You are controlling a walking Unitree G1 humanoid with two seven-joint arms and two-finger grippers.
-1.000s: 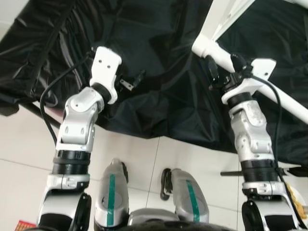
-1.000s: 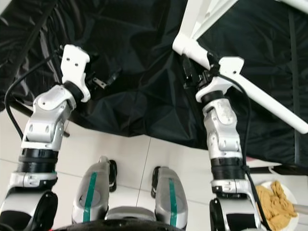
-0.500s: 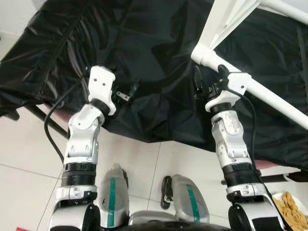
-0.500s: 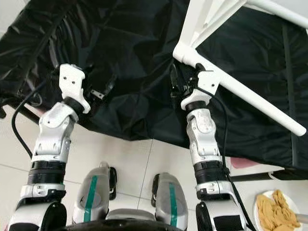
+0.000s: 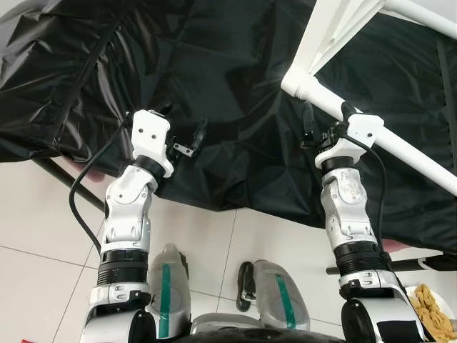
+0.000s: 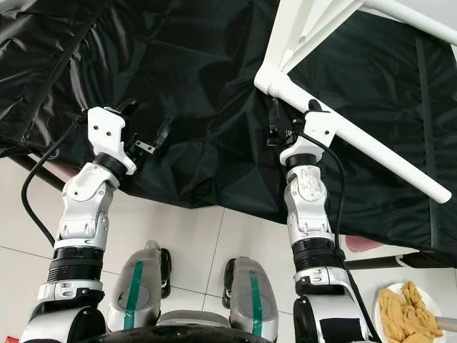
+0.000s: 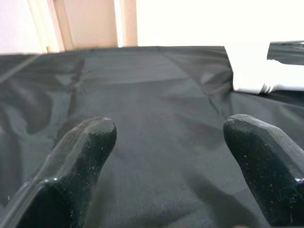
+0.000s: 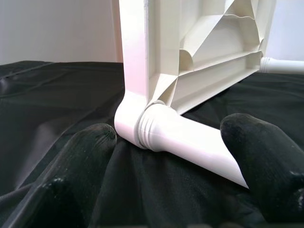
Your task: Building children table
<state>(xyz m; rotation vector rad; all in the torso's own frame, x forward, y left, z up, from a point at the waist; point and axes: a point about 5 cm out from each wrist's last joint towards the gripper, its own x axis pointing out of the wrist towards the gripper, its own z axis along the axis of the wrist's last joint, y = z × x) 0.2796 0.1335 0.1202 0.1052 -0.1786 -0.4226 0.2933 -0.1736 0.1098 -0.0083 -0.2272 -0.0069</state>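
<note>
An upturned white plastic table (image 5: 335,28) lies on a black cloth (image 5: 214,64). One round white leg (image 5: 400,146) runs from its corner socket (image 8: 142,126) toward the right. My right gripper (image 5: 325,123) is open at the leg just below the socket. Its fingertips (image 8: 90,142) stand on either side of the leg (image 8: 190,142) and are not closed on it. My left gripper (image 5: 180,121) hangs open over bare cloth to the left, with nothing between its fingers (image 7: 85,142). A white table part (image 7: 266,71) lies further off.
The cloth covers a low surface whose front edge drops to the white tiled floor (image 5: 43,229). A dark metal bar (image 5: 53,175) sticks out under the cloth at the left. A white dish with a crumpled yellow-brown cloth sits on the floor at the lower right. My own legs (image 5: 168,293) show at the bottom.
The whole picture has shifted with the head. The right gripper stays at the socket end of the leg, and the left gripper stays open over the cloth.
</note>
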